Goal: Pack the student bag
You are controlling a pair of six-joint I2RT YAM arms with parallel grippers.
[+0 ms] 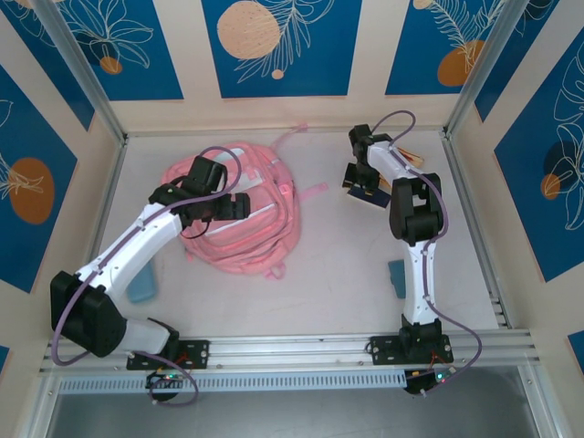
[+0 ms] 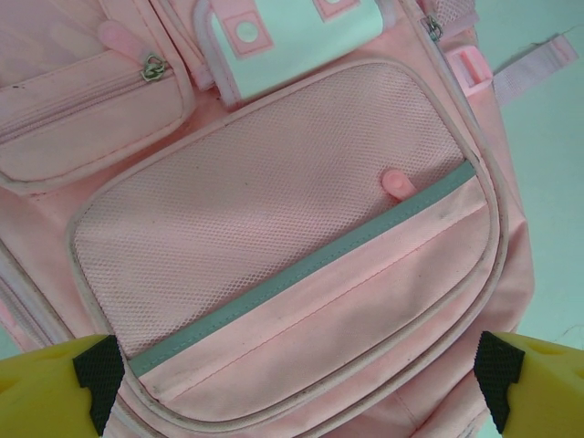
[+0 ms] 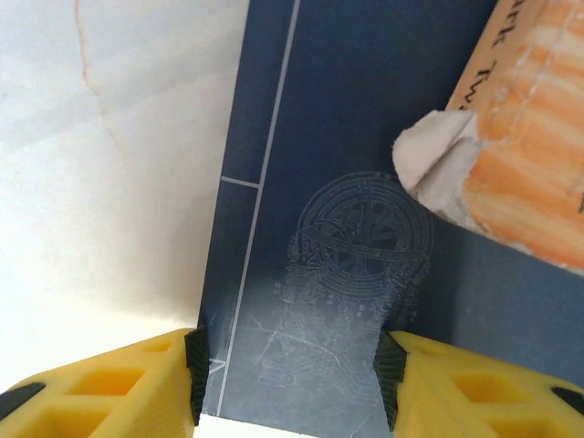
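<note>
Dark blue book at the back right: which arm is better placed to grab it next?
Right, probably. The right gripper sits directly over the dark blue book, jaws apart; the left gripper hovers open above the student bag.

On my right wrist feed I can read a fragment of dark print, "ark Tw", cut off at the frame edge, on the orange-and-cream cover. The dark blue book beneath it bears a faint round compass-like emblem.

Cream walls hung with blue panels of white leaves and orange discs, framed by aluminium posts, enclose a pale worktop.
</note>
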